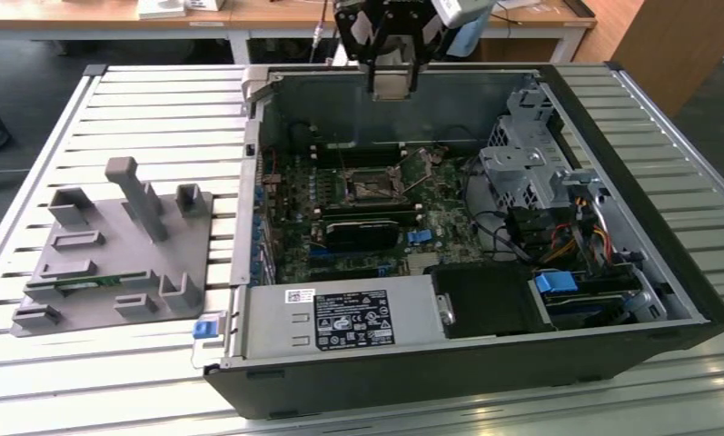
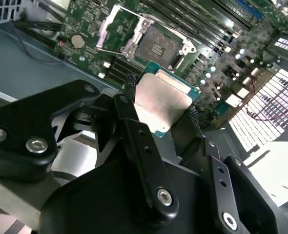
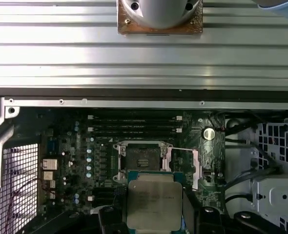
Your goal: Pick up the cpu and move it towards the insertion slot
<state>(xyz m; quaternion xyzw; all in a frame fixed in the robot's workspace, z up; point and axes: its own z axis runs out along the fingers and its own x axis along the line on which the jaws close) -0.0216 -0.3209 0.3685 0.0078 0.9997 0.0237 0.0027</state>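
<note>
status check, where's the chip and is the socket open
Tool shut on the chip, held in the air above the board. Socket open, frame lid up, empty. Nothing between chip and socket.

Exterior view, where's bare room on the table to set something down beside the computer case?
Bare slats lie behind the grey fixture, and more in front of it. The case interior is crowded; the end effector holds the cpu above it.
</note>
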